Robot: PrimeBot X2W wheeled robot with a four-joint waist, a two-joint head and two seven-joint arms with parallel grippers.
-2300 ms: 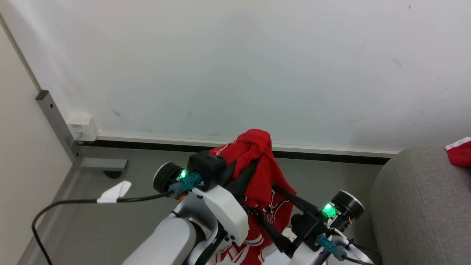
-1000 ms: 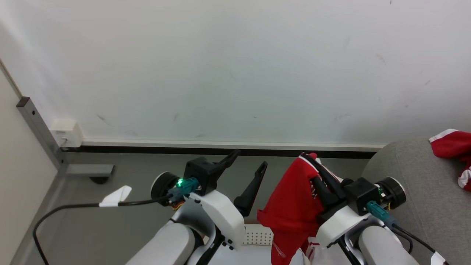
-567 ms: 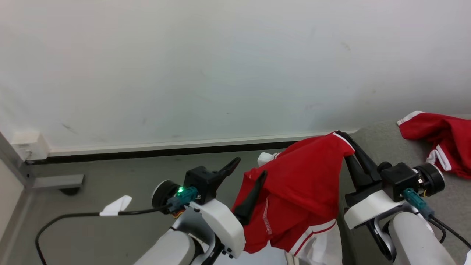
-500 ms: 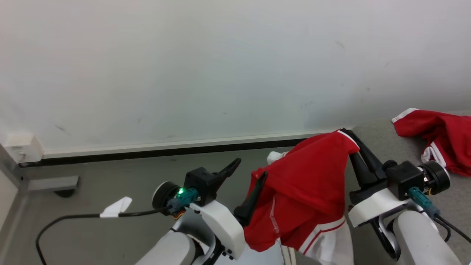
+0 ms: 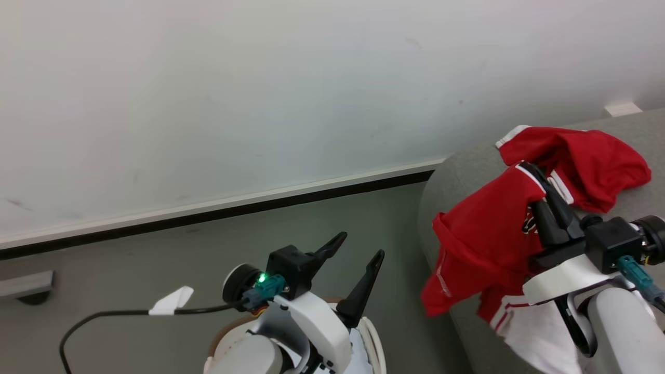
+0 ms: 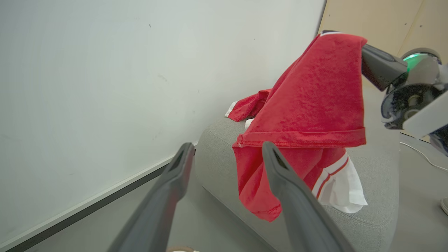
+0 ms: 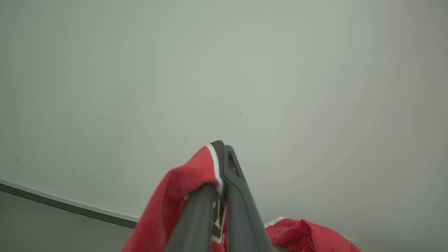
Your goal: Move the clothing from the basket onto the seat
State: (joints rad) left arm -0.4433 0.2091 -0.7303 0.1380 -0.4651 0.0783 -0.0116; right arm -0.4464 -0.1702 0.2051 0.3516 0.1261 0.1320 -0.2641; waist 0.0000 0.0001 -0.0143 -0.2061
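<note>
- Transfer step: your right gripper (image 5: 531, 171) is clamped on the red jersey (image 5: 483, 234), which hangs beside the rounded arm of the grey sofa (image 5: 457, 171).
- Next, you probably need to carry it further over the sofa, lower it, then let go.
- Your left gripper (image 5: 360, 246) stands wide and empty.
- Count: two red garments, one of them held and a second jersey (image 5: 587, 161) lying on the one sofa.

Arms: glossy white shells (image 5: 317, 324) over pale grey forearms (image 5: 618, 332). Left tool (image 5: 362, 244) and right tool (image 5: 530, 171) each have two long tapered fingers, matte black-grey. Behind each sits a boxy black wrist block (image 5: 293, 262) and a round black cap (image 5: 238, 280) with a silver rim. Green LED (image 5: 262, 279) lit, lower centre. Teal connector (image 5: 267, 290) per wrist. The lower-centre one feeds a black cable (image 5: 104, 315) with a white tape flag (image 5: 171, 301).
</note>
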